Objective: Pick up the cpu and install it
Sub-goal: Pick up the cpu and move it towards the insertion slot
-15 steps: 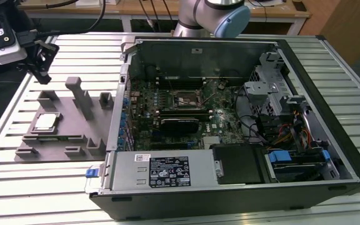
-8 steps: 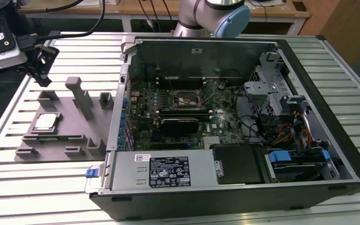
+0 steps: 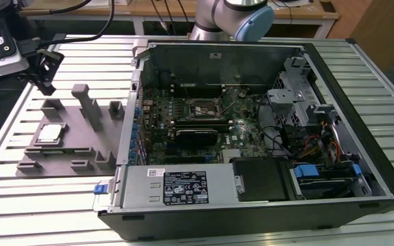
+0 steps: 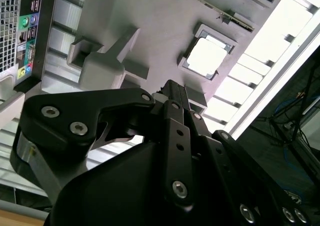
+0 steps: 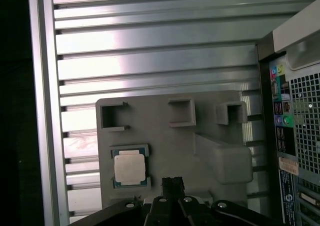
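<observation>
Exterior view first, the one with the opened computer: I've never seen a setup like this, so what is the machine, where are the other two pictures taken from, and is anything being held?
The exterior view looks at a slatted metal table from a camera off the arm. The jointed grey and blue tube near the top of that picture is a robot arm. Its grasping tool hangs at the exterior view's left, above a grey holder tray. The cpu, a small silver square chip, lies in that tray. Beside the tray lies an open computer case, with its circuit board and the socket showing. Both wrist views come from cameras riding on the arm, looking past the tool at the tray and chip. The tool is shut and holds nothing; the chip is not yet picked up.
</observation>
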### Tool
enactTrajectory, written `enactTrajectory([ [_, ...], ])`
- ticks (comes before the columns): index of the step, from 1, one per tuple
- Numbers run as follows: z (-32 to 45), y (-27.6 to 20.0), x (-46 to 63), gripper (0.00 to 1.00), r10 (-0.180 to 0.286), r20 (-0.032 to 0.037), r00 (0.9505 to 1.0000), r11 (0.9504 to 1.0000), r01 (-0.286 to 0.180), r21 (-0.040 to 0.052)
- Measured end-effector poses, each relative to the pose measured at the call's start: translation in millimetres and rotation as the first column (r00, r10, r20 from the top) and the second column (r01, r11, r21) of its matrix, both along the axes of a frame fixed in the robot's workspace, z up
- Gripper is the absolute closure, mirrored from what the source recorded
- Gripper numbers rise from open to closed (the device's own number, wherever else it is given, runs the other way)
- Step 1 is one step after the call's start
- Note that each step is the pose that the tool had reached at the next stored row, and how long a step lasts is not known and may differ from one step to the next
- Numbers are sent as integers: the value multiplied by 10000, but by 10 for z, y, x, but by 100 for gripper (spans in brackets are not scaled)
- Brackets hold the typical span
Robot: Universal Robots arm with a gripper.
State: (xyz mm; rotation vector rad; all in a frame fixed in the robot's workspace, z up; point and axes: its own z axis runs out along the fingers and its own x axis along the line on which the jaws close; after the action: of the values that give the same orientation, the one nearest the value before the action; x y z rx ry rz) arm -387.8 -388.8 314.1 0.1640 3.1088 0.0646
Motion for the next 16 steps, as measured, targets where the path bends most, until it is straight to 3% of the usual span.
enactTrajectory([
  [16,-86,0,-84,89,0,-1,10000,10000,0,-1],
])
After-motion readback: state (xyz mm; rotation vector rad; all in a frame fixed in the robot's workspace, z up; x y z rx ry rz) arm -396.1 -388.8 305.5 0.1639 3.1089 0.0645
